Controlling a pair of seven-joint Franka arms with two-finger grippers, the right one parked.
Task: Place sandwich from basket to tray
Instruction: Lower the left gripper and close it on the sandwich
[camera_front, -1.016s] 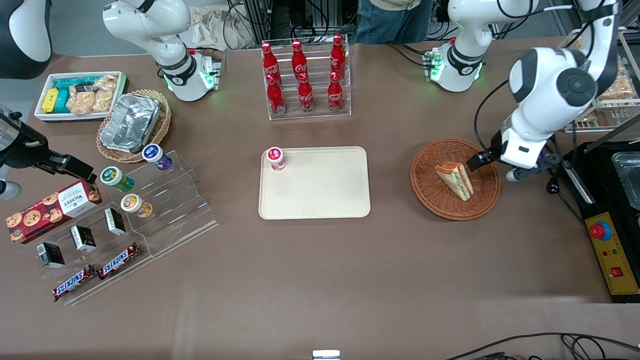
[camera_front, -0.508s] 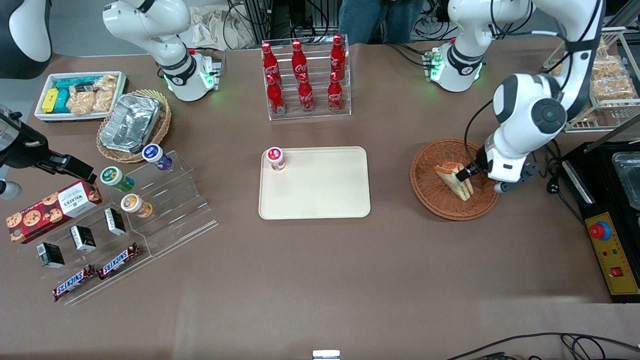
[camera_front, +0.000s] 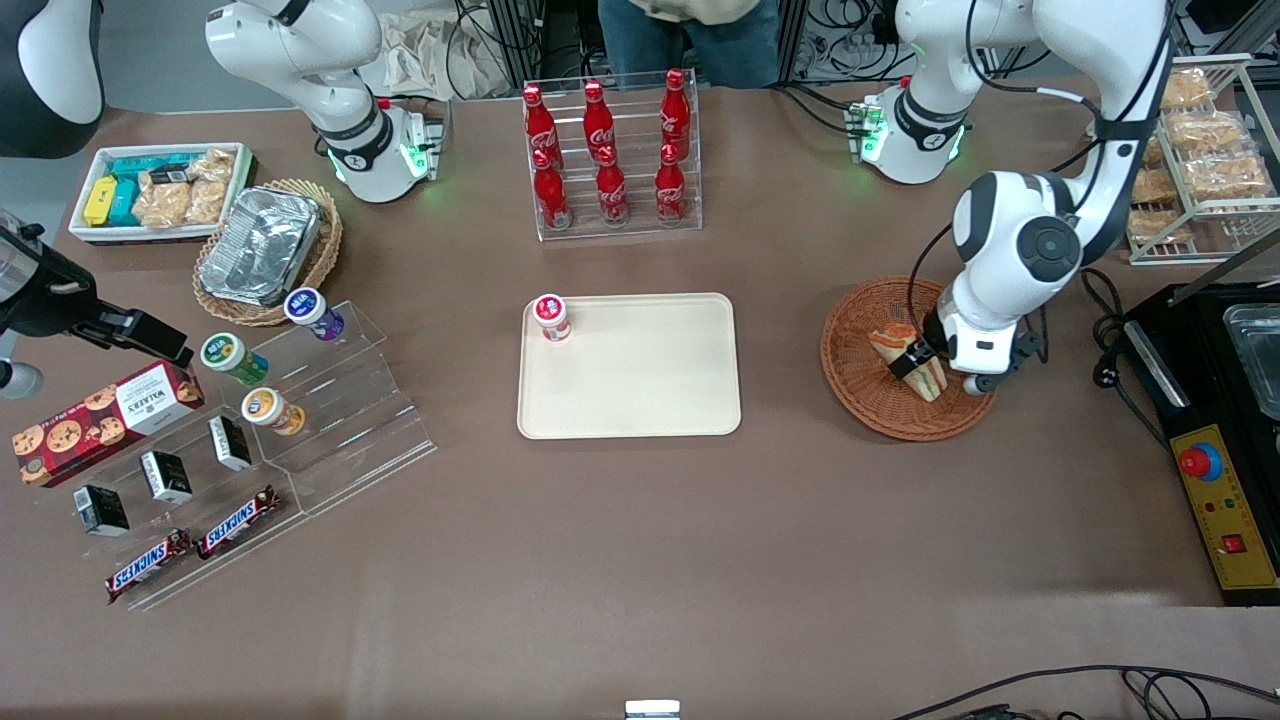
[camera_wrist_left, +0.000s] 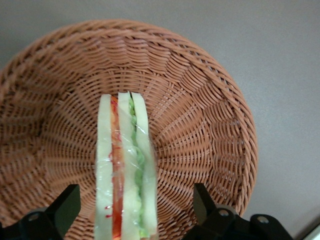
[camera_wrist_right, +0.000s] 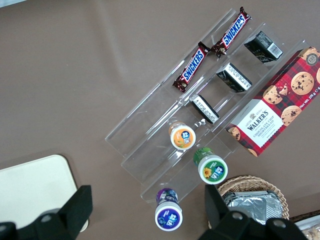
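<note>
The sandwich, a wrapped wedge of pale bread with red and green filling, stands on edge in the reddish-brown wicker basket toward the working arm's end of the table. It also shows in the left wrist view in the basket. My left gripper is above the basket, open, with one finger over each side of the sandwich and a gap between each finger and the bread. The cream-beige tray lies mid-table, with a red-capped cup in its corner.
A clear rack of red cola bottles stands farther from the front camera than the tray. A wire rack of bagged pastries and a black machine stand at the working arm's end. A snack display stand lies toward the parked arm's end.
My left gripper has moved mostly straight down toward the sandwich, and its open fingers are still above the wedge. The sandwich has not moved.
</note>
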